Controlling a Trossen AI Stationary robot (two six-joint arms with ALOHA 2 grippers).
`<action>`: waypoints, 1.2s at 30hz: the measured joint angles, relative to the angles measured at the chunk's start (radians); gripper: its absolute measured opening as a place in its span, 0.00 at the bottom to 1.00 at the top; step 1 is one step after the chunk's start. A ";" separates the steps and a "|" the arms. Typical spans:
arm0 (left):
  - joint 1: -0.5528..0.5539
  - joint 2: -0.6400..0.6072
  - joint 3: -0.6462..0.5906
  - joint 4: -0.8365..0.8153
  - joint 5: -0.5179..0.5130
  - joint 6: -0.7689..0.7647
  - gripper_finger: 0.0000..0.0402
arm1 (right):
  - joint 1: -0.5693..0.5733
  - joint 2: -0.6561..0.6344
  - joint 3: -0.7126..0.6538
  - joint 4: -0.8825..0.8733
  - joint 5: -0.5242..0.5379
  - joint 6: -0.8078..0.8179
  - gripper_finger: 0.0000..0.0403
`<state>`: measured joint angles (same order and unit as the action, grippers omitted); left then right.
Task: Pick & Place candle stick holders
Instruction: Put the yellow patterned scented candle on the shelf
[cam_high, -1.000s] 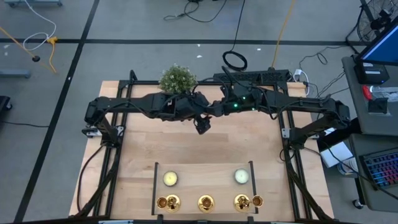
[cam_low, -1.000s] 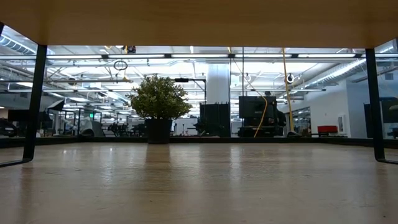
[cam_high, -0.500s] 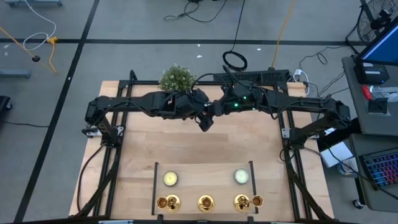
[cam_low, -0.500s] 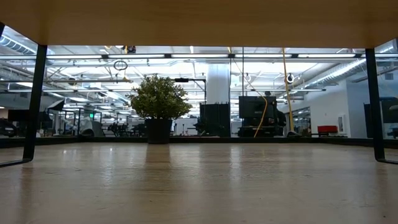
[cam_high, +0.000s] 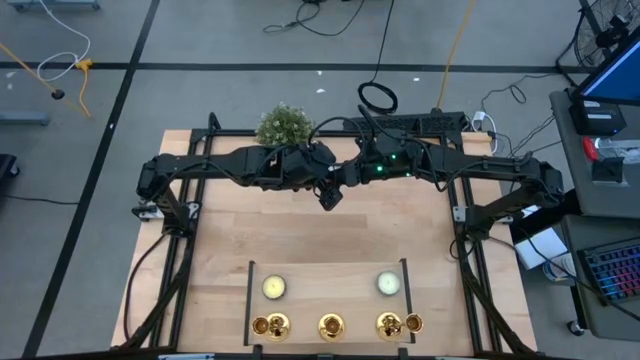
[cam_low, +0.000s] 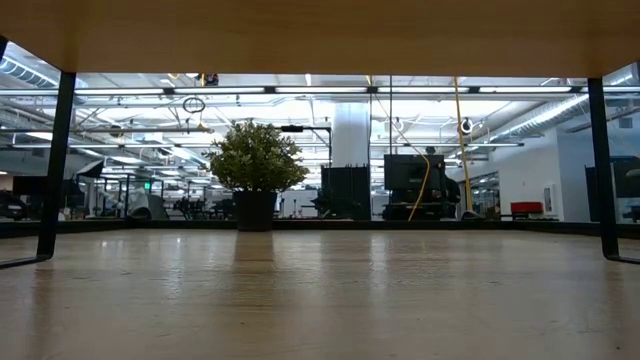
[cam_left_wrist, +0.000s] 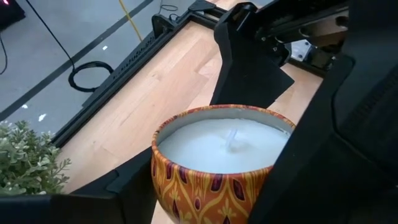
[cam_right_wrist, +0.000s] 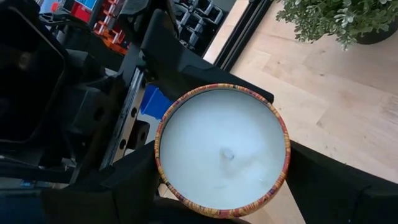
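tin (cam_left_wrist: 217, 168): white wax | left end effector (cam_left_wrist: 211, 205): gripping tin

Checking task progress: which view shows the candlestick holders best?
The high view: the gold holders stand in a row near the table's edge. The low view shows the plant, not them; both wrist views are filled by a candle between dark fingers.

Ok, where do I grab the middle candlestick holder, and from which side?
By its slim stem, above the flared base, coming straight down: the middle holder looks upright, with the outer holders close beside it, so probably close across the row. The left end effector and the right end effector each clamp a candle now; free one first.
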<state>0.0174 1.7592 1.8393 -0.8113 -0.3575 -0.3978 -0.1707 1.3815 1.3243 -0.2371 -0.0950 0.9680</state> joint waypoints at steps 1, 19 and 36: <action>0.000 0.000 0.000 0.001 0.006 0.001 0.73 | 0.000 0.000 0.000 -0.001 -0.001 0.001 0.76; -0.007 0.001 0.000 -0.006 0.060 0.028 0.73 | 0.010 0.001 0.000 0.018 -0.020 -0.052 0.87; -0.039 -0.002 -0.001 -0.223 0.124 0.018 0.73 | 0.010 -0.075 0.003 0.036 -0.124 -0.105 0.99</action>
<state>-0.0215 1.7576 1.8381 -1.0344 -0.2339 -0.3796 -0.1612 1.3069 1.3270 -0.2012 -0.2188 0.8632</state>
